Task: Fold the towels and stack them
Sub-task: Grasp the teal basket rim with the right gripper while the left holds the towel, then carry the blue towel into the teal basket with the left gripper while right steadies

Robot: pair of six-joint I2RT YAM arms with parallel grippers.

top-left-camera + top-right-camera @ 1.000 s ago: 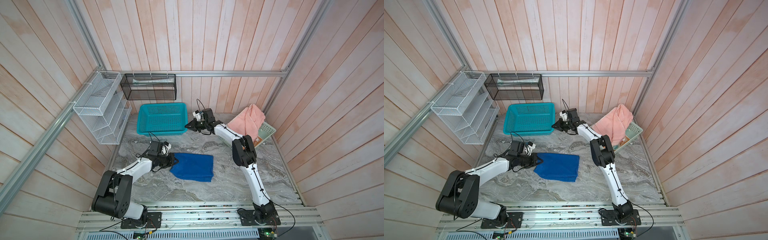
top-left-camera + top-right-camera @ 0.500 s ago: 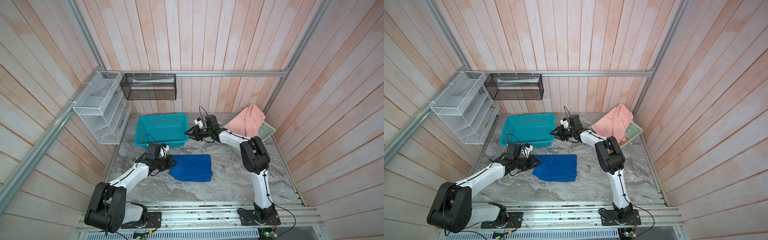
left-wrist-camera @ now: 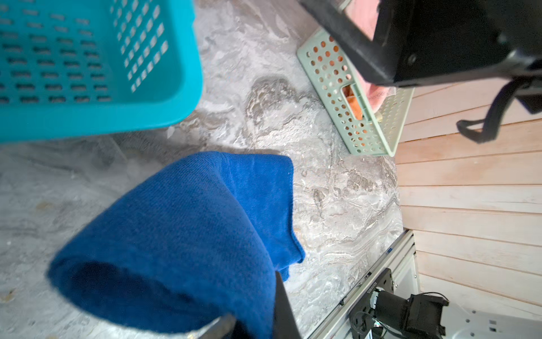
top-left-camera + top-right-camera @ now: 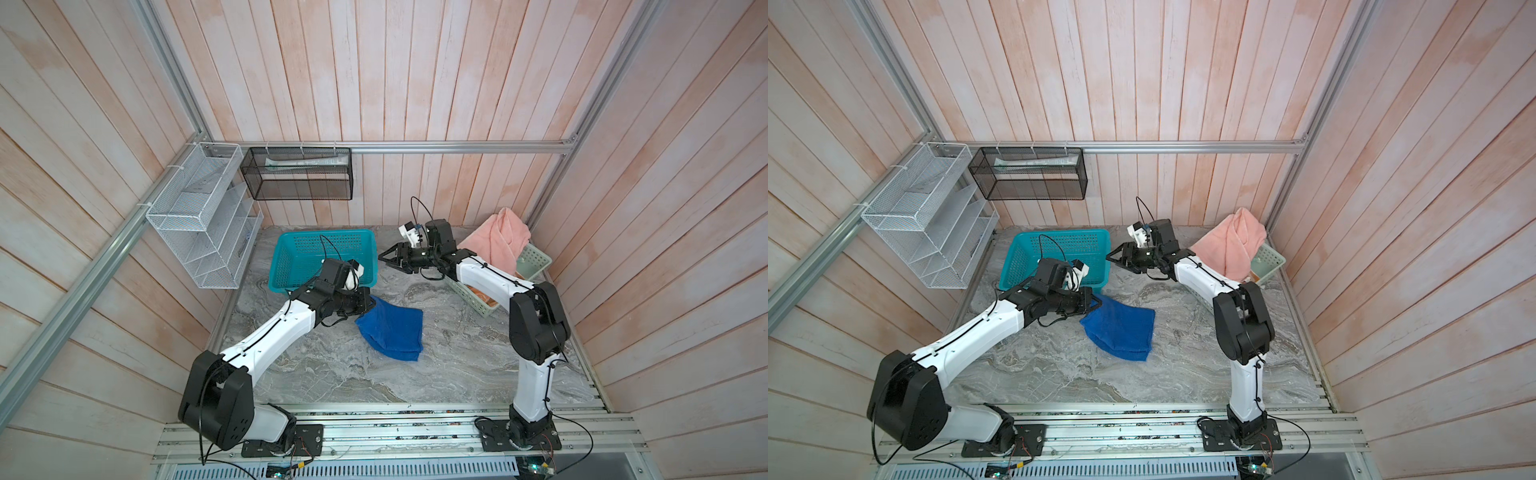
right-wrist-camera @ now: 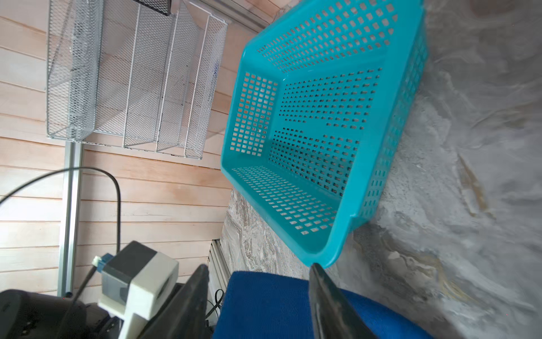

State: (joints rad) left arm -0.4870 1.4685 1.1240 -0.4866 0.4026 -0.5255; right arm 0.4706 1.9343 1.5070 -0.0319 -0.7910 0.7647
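A royal blue towel (image 4: 392, 330) (image 4: 1121, 332) lies mid-table, its left edge lifted off the marble. My left gripper (image 4: 371, 305) (image 4: 1098, 303) (image 3: 253, 296) is shut on that raised edge, and the cloth (image 3: 190, 229) curls over in the left wrist view. My right gripper (image 4: 384, 261) (image 4: 1113, 262) (image 5: 258, 267) hangs open and holds nothing, just right of the teal basket's near right corner. A salmon pink towel (image 4: 496, 243) (image 4: 1229, 243) drapes over the pale green tray (image 4: 534, 262) (image 4: 1268, 262) (image 3: 337, 88). An orange towel (image 3: 353, 104) shows through the tray's handle slot.
The teal basket (image 4: 291, 266) (image 4: 1021, 262) (image 5: 390, 164) (image 3: 88, 117) stands behind the blue towel at back left. A white wire rack (image 4: 203, 216) and a black mesh basket (image 4: 297, 174) hang on the walls. Wooden walls close in on three sides.
The teal basket slid toward the front while my right gripper was at its corner; that gripper has since opened. My left gripper moved right and up, lifting the blue towel's edge.
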